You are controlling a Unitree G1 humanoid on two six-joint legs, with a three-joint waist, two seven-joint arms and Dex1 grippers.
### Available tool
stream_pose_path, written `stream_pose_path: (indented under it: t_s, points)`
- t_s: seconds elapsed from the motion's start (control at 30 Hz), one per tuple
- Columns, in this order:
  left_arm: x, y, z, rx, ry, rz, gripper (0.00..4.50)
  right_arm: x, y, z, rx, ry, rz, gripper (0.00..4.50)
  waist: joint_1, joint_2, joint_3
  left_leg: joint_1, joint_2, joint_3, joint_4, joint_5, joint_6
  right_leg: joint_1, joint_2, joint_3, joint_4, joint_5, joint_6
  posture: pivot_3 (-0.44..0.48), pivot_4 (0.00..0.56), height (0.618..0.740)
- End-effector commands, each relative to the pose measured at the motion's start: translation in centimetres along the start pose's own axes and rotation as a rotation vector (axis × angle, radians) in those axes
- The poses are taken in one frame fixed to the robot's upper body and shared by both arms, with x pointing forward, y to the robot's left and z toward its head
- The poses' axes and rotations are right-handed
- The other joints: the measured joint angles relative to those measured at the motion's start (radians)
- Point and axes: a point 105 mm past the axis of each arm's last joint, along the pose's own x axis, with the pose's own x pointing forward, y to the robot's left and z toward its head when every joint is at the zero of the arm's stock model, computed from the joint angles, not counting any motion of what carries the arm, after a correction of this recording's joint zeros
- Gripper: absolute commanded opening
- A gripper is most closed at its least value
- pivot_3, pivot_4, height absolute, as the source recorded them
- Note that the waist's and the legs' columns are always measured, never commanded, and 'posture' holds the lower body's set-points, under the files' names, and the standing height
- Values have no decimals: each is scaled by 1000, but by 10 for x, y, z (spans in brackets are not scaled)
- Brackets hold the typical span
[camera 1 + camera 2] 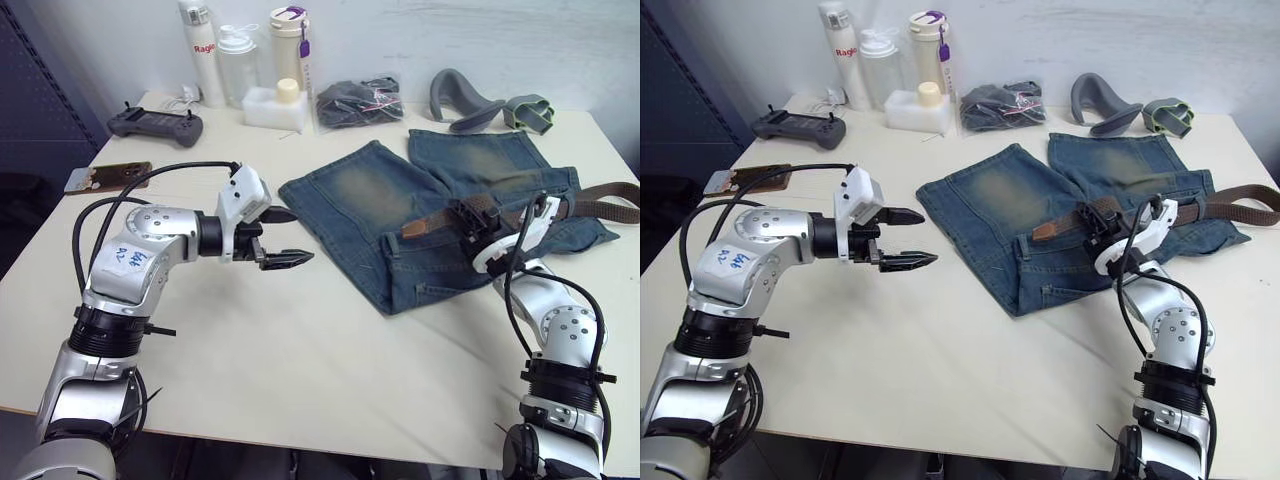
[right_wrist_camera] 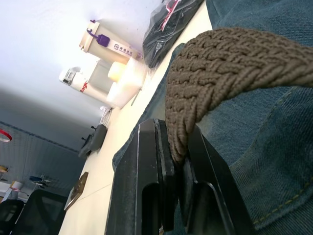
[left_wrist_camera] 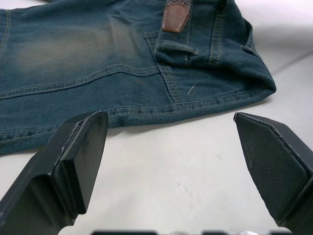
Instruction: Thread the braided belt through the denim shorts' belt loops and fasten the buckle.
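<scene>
Your left arm bent at elbow, forearm reaching across toward centre, held above desk (image 1: pixel 300 370); left gripper (image 1: pixel 281 237) pointing sideways toward right arm, fingers (image 3: pixel 80 161) spread wide apart, nothing between them; your right arm rising from lower right, forearm angled up and inward, wrist tilted forward; right gripper (image 1: pixel 478 222) low over denim shorts (image 1: pixel 400 200), fingers (image 2: pixel 146 186) pressed together, pinching braided belt (image 2: pixel 230 68) between pads.
</scene>
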Motion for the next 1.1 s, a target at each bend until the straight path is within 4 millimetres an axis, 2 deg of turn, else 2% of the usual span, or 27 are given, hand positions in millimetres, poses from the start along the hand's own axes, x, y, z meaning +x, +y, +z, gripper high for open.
stream_pose_path:
  t_s: [0.03,0.17,0.37,0.47,0.6,0.67,0.8,1.0,1.1]
  points:
    - [-5,3,9,37,-17,10,4500,-3,6,-9,10,34,41,26,0,0,0,0,0,0,0,0,0,0,0,0,0,0,0,0,150,631]
    - [-5,4,10,40,-18,12,4500,-2,1,-26,14,64,26,26,0,0,0,0,0,0,0,0,0,0,0,0,0,0,0,0,150,631]
    - [-5,4,11,40,-19,7,4500,8,6,-41,38,73,51,26,-6,0,0,1,0,-1,0,0,0,0,1,0,0,0,0,0,150,631]
    - [-5,4,11,41,-20,11,4500,12,2,-48,-21,85,34,26,-12,0,0,2,0,-1,-1,0,0,0,1,0,0,0,0,0,150,631]
    - [-5,4,12,41,-22,11,4500,12,-10,-40,-156,73,-10,26,-18,-1,-1,3,0,-2,-2,0,0,0,2,0,0,0,0,0,150,631]
    - [-6,3,12,41,-21,11,4500,11,-9,-31,-242,75,-9,26,-17,-1,-1,3,0,-2,-1,0,0,0,2,0,0,0,0,0,150,631]
    - [-8,4,11,40,-21,18,4500,5,0,-11,-293,51,25,26,-2,-1,-1,3,-1,-2,-1,0,0,0,2,1,0,0,0,0,150,631]
    - [-6,2,12,41,-25,12,4500,6,2,-9,-290,36,24,26,1,-1,-1,1,-2,-2,-1,0,0,0,1,2,-1,0,0,0,150,631]
    - [-6,3,13,44,-28,10,4500,7,3,-17,-311,51,29,26,1,-1,-1,1,-2,-2,-1,0,0,0,1,2,-1,0,0,0,150,631]
